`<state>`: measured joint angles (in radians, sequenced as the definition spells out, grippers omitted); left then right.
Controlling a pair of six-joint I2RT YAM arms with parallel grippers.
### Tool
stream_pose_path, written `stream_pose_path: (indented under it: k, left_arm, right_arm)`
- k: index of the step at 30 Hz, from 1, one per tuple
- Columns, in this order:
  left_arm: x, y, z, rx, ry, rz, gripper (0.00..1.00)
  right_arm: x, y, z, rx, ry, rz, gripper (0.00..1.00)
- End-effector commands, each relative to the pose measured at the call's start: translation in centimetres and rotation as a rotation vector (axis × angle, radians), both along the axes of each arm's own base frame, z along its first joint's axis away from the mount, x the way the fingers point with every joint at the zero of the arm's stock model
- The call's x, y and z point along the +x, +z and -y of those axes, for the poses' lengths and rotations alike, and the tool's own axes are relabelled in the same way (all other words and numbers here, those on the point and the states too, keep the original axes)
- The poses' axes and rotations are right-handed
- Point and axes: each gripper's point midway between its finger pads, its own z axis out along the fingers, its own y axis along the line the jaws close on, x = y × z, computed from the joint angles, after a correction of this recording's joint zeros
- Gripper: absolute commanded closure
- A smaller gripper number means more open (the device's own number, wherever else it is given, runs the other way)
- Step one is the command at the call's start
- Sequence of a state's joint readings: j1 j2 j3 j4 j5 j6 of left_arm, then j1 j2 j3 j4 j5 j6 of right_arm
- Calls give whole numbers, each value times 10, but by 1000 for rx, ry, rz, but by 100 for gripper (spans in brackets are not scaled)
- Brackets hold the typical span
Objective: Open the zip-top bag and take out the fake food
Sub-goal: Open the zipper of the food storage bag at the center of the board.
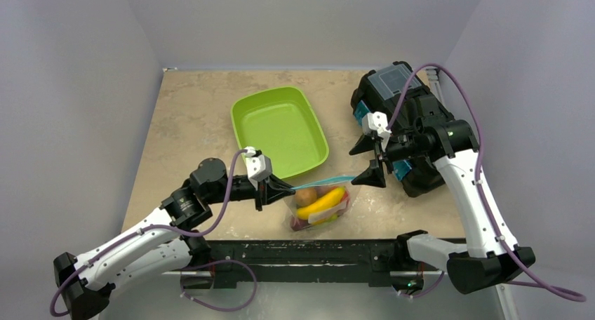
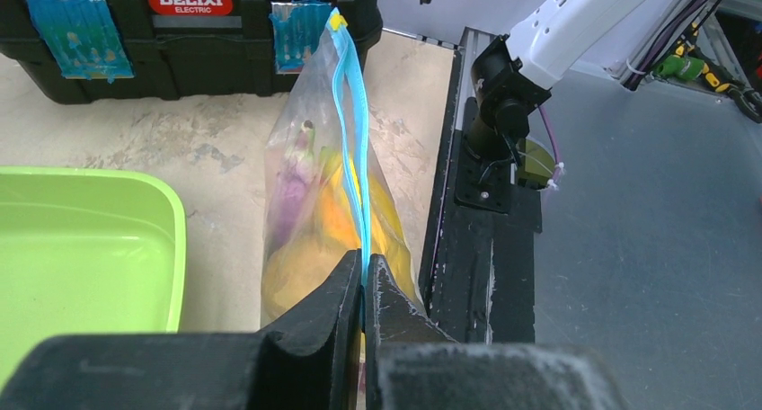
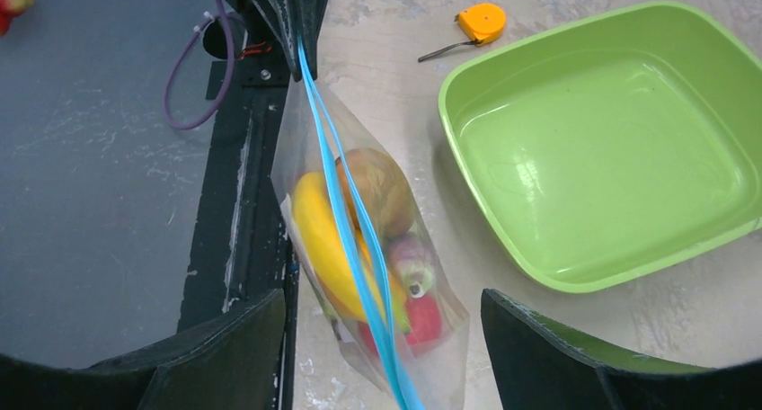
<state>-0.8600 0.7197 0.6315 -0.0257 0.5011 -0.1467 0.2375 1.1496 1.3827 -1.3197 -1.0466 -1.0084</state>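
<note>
Beige worktop point(image 1: 196, 109) carries the bag point(image 1: 319, 206), just off the green tray's point(image 1: 281, 130) near corner, toward the arm bases. Fake food point(image 1: 321, 202) sits inside it: a banana, a brown piece, something red. Left tool point(image 1: 289, 188) is clamped on one end of the bag's blue strip point(image 1: 326, 182), holding it taut. Right tool point(image 1: 369, 160) stands wide apart, straddling the other end. Black toolbox point(image 1: 396, 85) lies right of the tray.

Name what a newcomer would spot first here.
A clear zip-top bag of fake food sits front and centre, its blue strip pinched by the shut left claw. The right claw stands open at the strip's other end. Behind lies an empty green tray.
</note>
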Motion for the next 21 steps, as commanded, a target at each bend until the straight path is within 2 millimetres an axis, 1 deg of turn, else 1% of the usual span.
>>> stream_pose_path:
  k: [1,3,7,11,15,21]
  left_arm:
    - [1,15,4,-34,5,22,100]
    - [1,15,5,-32,2,20,100]
    - [1,15,8,-27,-3,18,100]
    - [2,15,12,-22,-3,15,100]
    - [3,15,15,-21,-2,15,100]
    - [3,18,16,-28,8,13,100]
  right_arm:
    - [5,20,-5,37,-9,35,22]
    - [4,17,-7,39,-1,28,25]
    - [1,4,-13,28,24,-1,31]
    - [1,-7,-16,-2,33,-3,41]
    - [-5,-19,-20,-18,62,-18,47]
    - [-9,-29,-31,-30,102,-39,51]
